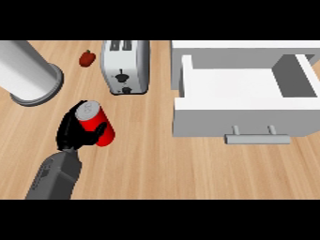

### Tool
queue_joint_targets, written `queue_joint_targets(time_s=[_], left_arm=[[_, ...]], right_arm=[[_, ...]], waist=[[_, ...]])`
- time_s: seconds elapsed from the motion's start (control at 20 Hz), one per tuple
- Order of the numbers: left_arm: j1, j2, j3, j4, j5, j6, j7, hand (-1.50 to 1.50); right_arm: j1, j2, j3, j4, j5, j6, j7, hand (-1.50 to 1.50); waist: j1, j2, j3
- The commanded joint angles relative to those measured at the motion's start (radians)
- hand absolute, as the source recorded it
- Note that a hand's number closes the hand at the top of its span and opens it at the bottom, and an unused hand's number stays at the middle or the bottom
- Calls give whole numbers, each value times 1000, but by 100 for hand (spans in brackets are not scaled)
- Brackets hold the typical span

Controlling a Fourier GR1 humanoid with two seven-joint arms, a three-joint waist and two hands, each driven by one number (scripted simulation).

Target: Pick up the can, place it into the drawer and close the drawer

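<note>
A red can (97, 120) with a silver top stands slightly tilted on the wooden counter, left of centre. My left hand (72, 130) is curled round it from the left, with the thumb across its lower front. The white drawer (249, 114) is pulled out at the right, its inside bare and its grey handle (257, 138) facing me. The can is well to the left of the drawer. My right hand does not show.
A silver toaster (125, 65) stands behind the can. A small red fruit (87, 58) lies to the toaster's left. A large pale cylinder (24, 75) fills the far left corner. Bare wood lies between the can and the drawer.
</note>
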Motion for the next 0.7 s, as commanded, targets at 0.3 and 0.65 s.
queue_joint_targets(time_s=[0.3,0.65], left_arm=[[48,-53,-130,-333,-15,199,118,150],[-8,-54,-281,-582,-45,424,332,150]], right_arm=[[13,-24,-44,-31,-84,-4,68,-150],[28,11,1,-52,-16,-28,16,-150]], waist=[[-3,0,0],[-1,-2,0]])
